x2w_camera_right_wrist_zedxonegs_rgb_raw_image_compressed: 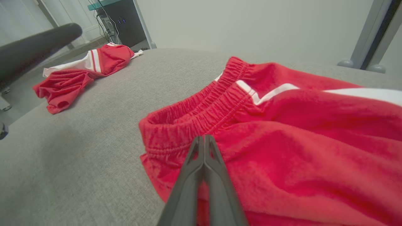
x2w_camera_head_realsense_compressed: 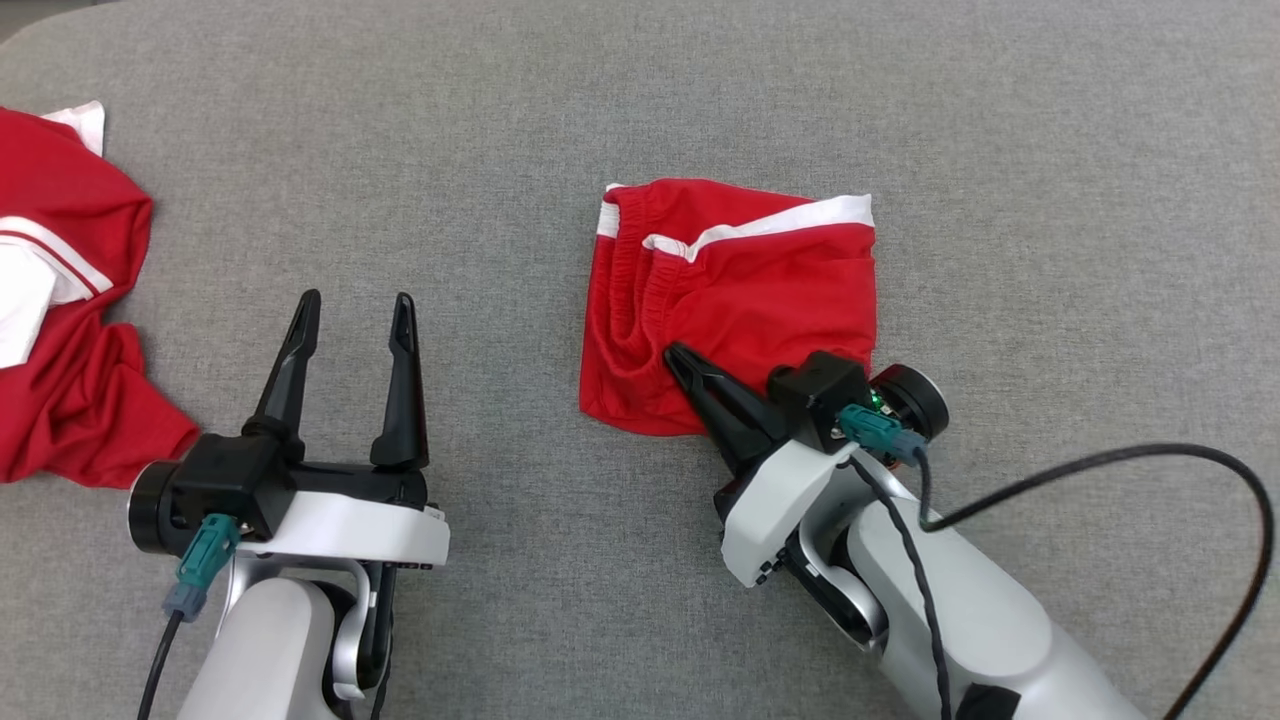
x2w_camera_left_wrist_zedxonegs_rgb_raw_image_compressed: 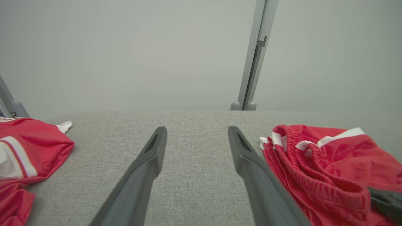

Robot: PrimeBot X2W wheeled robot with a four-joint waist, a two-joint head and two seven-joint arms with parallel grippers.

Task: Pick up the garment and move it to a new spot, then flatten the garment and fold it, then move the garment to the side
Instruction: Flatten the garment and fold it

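Off to your left lies a second garment (x2w_camera_head_realsense_compressed: 60,420), red with white panels. It is crumpled at the left edge of the grey cloth-covered tabletop (x2w_camera_head_realsense_compressed: 400,130), well apart from the piece you are working on. Beyond the far edge a pale metal post (x2w_camera_left_wrist_zedxonegs_rgb_raw_image_compressed: 253,62) stands upright against a plain wall. The right wrist view also catches a dark cabinet (x2w_camera_right_wrist_zedxonegs_rgb_raw_image_compressed: 125,22) with cables, off past the second garment. A black cable (x2w_camera_head_realsense_compressed: 1170,447) loops out from your right forearm over the grey surface on the right.

Your left gripper (x2w_camera_head_realsense_compressed: 356,298) is over the tabletop near the front edge, between the two garments. Its fingers are apart, pointing away from you and touching neither piece.

The shorts (x2w_camera_head_realsense_compressed: 740,290) lie just right of the tabletop's middle. They are red, with a white stripe along the far edge, and folded into a rough square. The gathered elastic waistband runs down their left side in stacked ridges, and the rest is rumpled in soft folds.

Your right gripper (x2w_camera_head_realsense_compressed: 675,355) reaches in from the lower right. Its fingers are pressed together, with the tips on the cloth just below the waistband, toward the near-left corner. Whether any cloth is caught between them you cannot tell — the tips meet right at the fabric
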